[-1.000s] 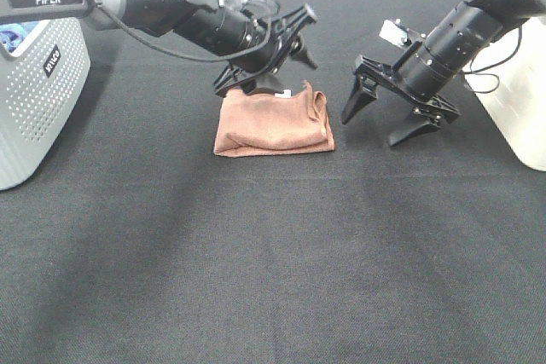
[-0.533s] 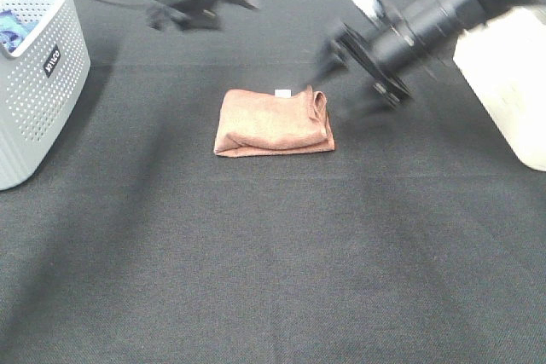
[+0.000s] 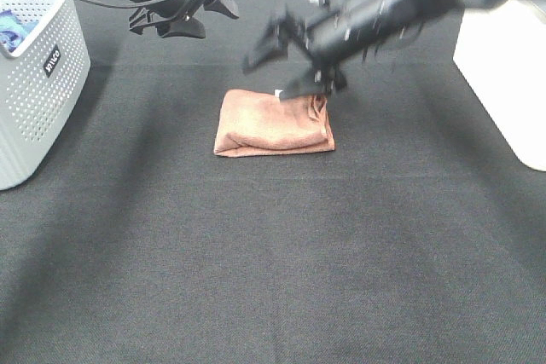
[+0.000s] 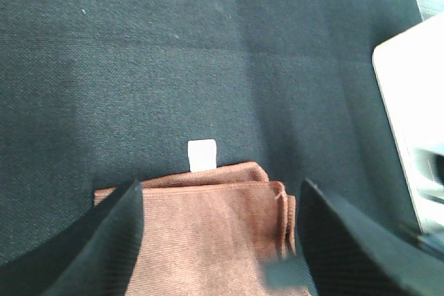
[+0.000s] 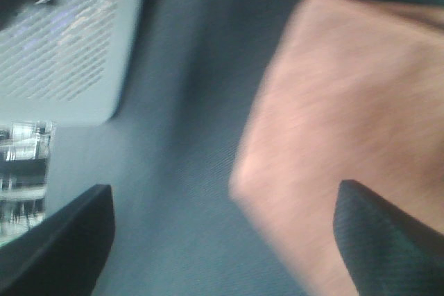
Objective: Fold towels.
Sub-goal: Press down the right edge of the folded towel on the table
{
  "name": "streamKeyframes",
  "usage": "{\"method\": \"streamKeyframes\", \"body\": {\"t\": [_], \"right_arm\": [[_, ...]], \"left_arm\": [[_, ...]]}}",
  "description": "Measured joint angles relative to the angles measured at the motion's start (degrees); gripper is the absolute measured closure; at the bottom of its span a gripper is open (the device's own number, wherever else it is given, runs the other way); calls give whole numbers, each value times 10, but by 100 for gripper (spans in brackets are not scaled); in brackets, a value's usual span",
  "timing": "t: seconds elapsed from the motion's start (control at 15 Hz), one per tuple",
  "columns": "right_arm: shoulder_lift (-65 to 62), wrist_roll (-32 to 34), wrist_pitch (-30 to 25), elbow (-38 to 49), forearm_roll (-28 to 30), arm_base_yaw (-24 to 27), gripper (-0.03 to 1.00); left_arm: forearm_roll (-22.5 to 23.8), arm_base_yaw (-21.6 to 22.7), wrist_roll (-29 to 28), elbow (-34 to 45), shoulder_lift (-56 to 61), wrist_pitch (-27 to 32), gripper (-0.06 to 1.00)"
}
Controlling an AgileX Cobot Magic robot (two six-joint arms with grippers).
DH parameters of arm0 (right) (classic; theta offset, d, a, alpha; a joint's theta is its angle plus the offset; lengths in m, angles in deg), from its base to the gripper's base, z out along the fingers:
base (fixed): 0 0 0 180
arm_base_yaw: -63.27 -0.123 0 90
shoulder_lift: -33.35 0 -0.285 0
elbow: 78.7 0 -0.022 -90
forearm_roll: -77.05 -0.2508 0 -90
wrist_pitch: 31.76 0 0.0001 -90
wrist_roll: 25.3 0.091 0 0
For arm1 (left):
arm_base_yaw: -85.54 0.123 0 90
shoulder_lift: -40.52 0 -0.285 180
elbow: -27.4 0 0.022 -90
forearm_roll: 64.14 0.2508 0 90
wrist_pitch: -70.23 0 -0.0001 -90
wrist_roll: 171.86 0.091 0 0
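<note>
The reddish-brown towel (image 3: 273, 123) lies folded into a thick rectangle on the black table, its white tag (image 3: 279, 92) at the far edge. My left gripper (image 3: 203, 8) hangs open, up and to the back left of the towel, holding nothing. In the left wrist view the towel (image 4: 208, 220) and tag (image 4: 202, 154) show between the spread fingers (image 4: 104, 247). My right gripper (image 3: 281, 67), blurred by motion, is open just above the towel's far edge. The right wrist view shows the blurred towel (image 5: 347, 102) beyond its open gripper (image 5: 223, 186).
A grey perforated basket (image 3: 34, 83) with a blue cloth (image 3: 13, 27) inside stands at the left edge. A white box (image 3: 503, 66) stands at the right edge. The black table cloth (image 3: 273, 253) stretches in front of the towel.
The left gripper has lifted off the towel and drawn back to the far left. The right gripper has swung left from beside the towel to above its far edge.
</note>
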Motion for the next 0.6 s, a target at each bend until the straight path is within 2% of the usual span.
{"method": "streamKeyframes", "body": {"t": [0.27, 0.4, 0.6], "right_arm": [[30, 6, 37, -25, 25, 24, 16], [30, 29, 50, -26, 73, 38, 16], [30, 76, 57, -26, 180, 42, 16]], "left_arm": [[0, 0, 0, 0, 0, 14, 33], [0, 0, 0, 0, 0, 19, 33], [0, 0, 0, 0, 0, 23, 33]]}}
